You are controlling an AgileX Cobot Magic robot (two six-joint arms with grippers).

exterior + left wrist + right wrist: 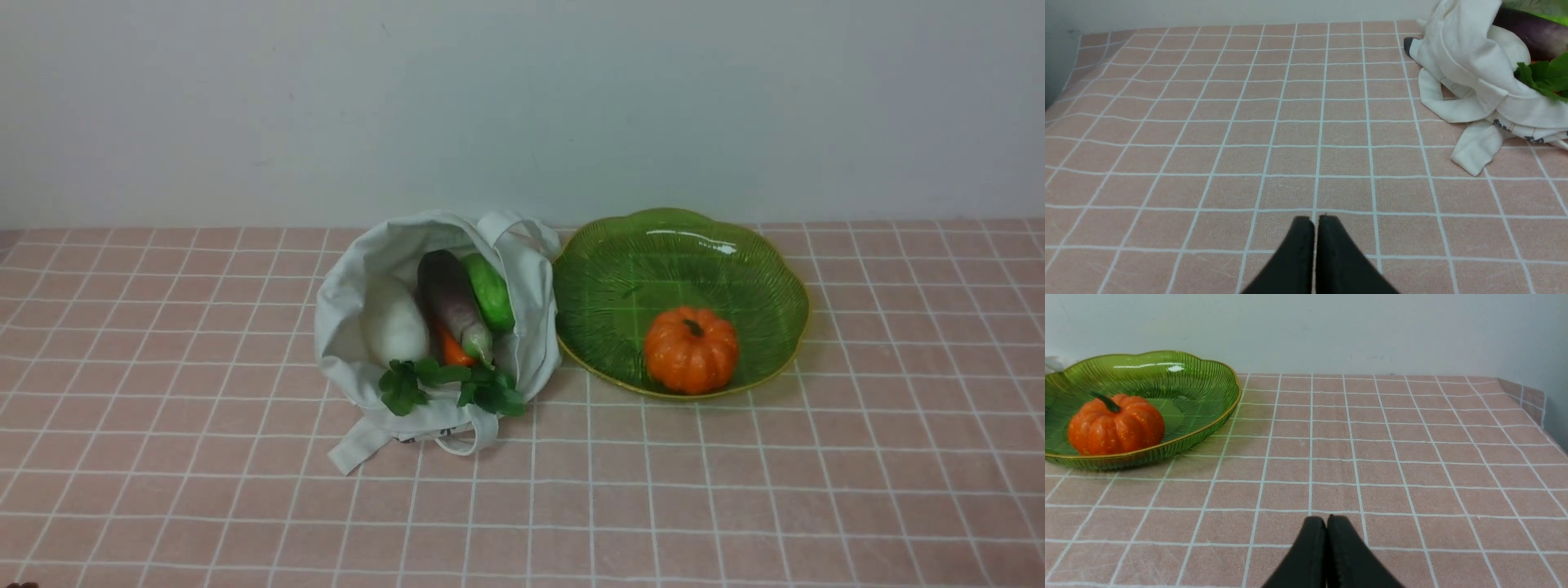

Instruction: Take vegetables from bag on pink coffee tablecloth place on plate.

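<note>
Left gripper: the black left gripper [1315, 222] has its two fingers pressed together with nothing between them, low over bare cloth, well apart from the bag.

Right gripper: the black right gripper [1326, 522] is likewise closed and empty, fingers touching, over bare cloth and well apart from the plate.

Cloth: the dusty-pink tablecloth with a grid of thin white lines [735, 490] covers the whole table up to the pale wall [522, 98].

Bag: the soft off-white cloth tote bag [347, 314] lies near the middle of the table with its mouth open toward the camera; its flat strap handles trail onto the cloth in front, and a small dark print shows at its lower edge. Its right side is just beside the plate's rim; whether they touch I cannot tell.

In the bag: a white radish [394, 325] on the left, a long purple eggplant [451, 302] in the middle, a green gourd [489, 291] to its right, a bit of orange carrot [453, 349] under the eggplant, and dark leafy greens [445, 385] spilling over the front lip.

Plate: the large translucent green ribbed plate with scalloped yellowish rim [759, 269] sits right of the bag.

Pumpkin: a ribbed orange toy pumpkin with a dark stem [691, 349] stands upright on the plate, toward its front edge.
</note>
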